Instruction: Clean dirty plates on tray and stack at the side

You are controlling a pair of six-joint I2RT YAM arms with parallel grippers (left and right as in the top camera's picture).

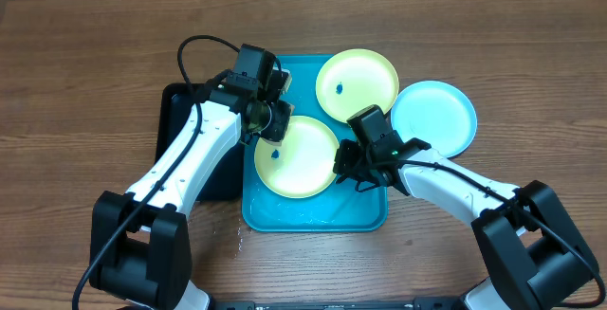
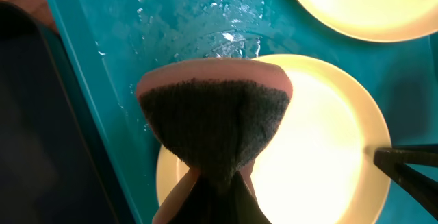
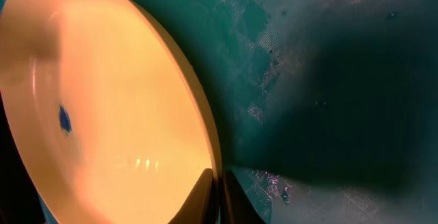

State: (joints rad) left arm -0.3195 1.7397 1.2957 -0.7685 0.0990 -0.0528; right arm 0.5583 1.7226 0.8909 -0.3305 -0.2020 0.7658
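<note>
Yellow-green plate (image 1: pixel 297 156) in turquoise tray (image 1: pixel 313 217): right gripper (image 1: pixel 343 165) pinched on its rim, left gripper (image 1: pixel 269 123) clamping sponge (image 2: pixel 213 118) over plate's edge.

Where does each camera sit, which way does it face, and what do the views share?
Overhead: fixed above the table, looking straight down at the turquoise rectangular plastic tray; both arms, left gripper and right gripper show.
Left wrist: on the left arm, looking down past the pink-and-grey sponge its gripper holds.
Right wrist: low on the right arm, looking along its fingertips, which pinch the rim of the pale yellow-green round plastic plate.
Shared: all three show this plate.
</note>
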